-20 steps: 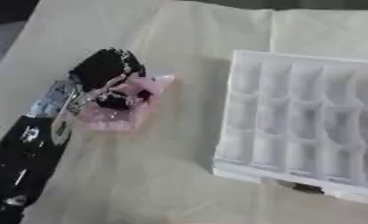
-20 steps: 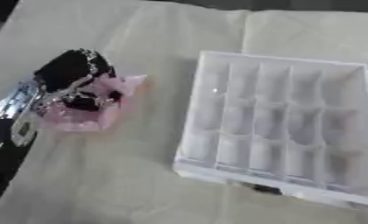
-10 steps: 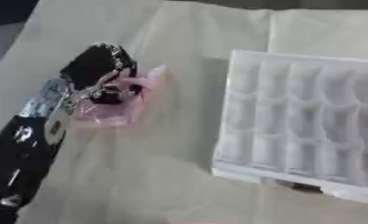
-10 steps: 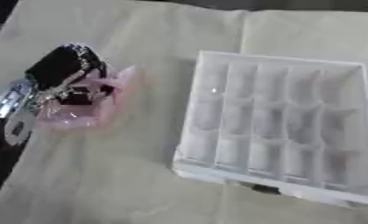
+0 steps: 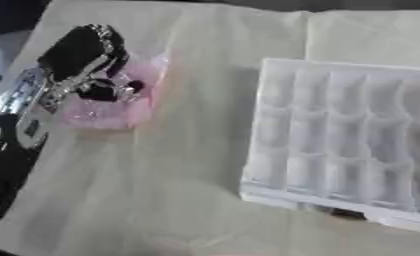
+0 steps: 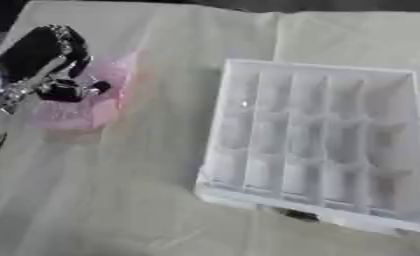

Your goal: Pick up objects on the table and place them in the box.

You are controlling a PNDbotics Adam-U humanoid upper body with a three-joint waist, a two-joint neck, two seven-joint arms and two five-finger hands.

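A pink, see-through crumpled packet [image 5: 113, 102] sits at the left on the cream cloth [image 5: 178, 165]. My left hand [image 5: 84, 55] comes in from the lower left and its black fingers are curled into the packet's top, holding it. The white box [image 6: 314, 140] with several open compartments stands on the right, well apart from the hand. Its compartments look bare. My right hand shows in neither view.
The cloth covers the table; a dark floor strip runs along the top edge and the upper left corner. A small dark thing [image 6: 297, 215] lies under the box's near rim. Bare cloth lies between packet and box.
My left hand with the pink packet has shifted up and to the left in the picture. The box sits in much the same place, so the camera has hardly moved.
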